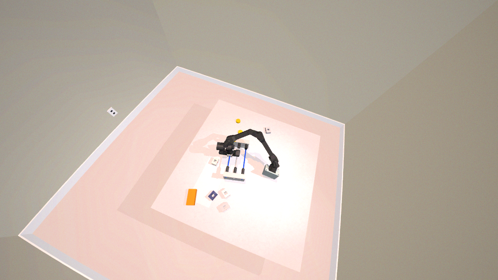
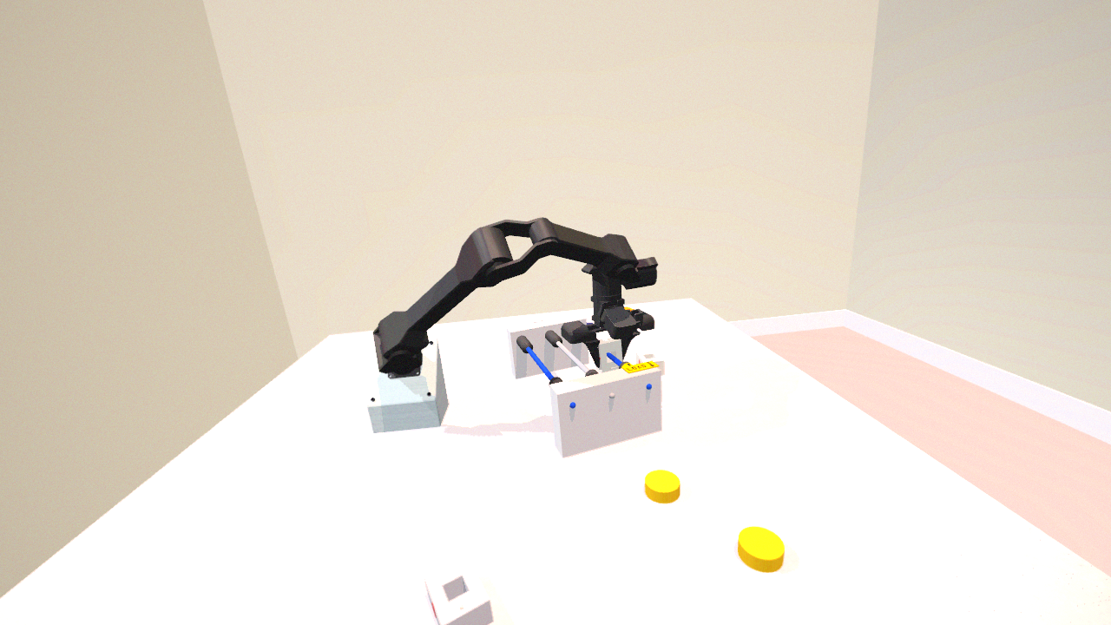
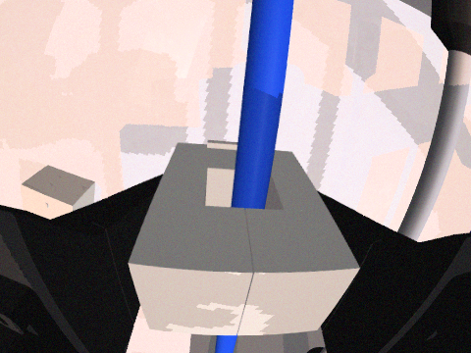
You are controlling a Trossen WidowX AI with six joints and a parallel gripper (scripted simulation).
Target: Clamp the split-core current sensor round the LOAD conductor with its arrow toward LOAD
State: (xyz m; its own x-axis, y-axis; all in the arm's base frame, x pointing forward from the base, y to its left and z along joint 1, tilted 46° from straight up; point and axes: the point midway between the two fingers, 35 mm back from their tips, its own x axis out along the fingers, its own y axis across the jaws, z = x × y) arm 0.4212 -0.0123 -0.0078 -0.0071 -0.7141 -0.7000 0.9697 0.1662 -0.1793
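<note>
The tool (image 1: pixel 228 155) (image 2: pixel 612 365) (image 3: pixel 234 190) pinches the sensor (image 3: pixel 240 240) around the blue rod (image 3: pixel 265 74); the white rod (image 1: pixel 236 162) (image 2: pixel 573 358) (image 3: pixel 444 127) runs beside it.

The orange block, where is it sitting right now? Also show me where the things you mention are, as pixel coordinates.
In the top view, the orange block (image 1: pixel 191 196) lies toward the lower left of the table, left of the dark blue square piece (image 1: pixel 211 194).

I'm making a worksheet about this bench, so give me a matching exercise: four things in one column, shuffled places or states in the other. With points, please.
Things:
1. Current sensor (image 3: pixel 191 235)
2. Orange block (image 1: pixel 191 196)
3. Yellow discs (image 1: pixel 238 120) (image 2: pixel 661 483)
4. Gripper (image 1: pixel 229 154) (image 2: pixel 612 364) (image 3: pixel 234 190)

Places or states:
A. Lying flat beyond the LOAD-marker end of the fixture
B. Around a blue conductor
C. Shut on the sensor
D. Near the dark blue split block in the top view

Pairs: 1-B, 2-D, 3-A, 4-C
</note>
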